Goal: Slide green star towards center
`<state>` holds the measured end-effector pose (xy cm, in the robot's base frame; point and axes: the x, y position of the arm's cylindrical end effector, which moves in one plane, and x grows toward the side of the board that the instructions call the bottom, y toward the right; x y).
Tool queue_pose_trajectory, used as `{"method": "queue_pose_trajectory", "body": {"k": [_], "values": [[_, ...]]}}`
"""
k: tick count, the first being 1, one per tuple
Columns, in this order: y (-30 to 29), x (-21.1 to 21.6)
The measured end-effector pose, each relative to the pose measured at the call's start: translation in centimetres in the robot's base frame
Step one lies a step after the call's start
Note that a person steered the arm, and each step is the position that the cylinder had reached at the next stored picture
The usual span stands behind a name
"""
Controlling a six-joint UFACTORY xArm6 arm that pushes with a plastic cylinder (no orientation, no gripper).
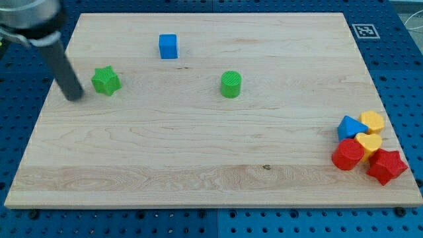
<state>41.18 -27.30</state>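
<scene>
The green star [105, 80] lies on the wooden board [198, 145] near the view's upper left. My tip [74, 96] rests on the board just left of the star and slightly below it, with a small gap between them. The dark rod rises from the tip toward the view's top left corner.
A blue cube [168, 46] sits above and right of the star. A green cylinder [230, 84] stands near the middle. At the view's right edge a cluster holds a blue triangle [349, 127], two yellow blocks [372, 121] [368, 143], a red cylinder [347, 155] and a red star [386, 166].
</scene>
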Motion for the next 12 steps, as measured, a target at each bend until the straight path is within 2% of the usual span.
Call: {"method": "queue_pose_trajectory", "body": {"k": [1, 2, 5, 9, 10, 12], "values": [[-1.9, -4.4], [2.5, -3.6], [15.5, 0.5], [16.1, 9.8], [19.0, 11.4], [27.3, 11.1]]}}
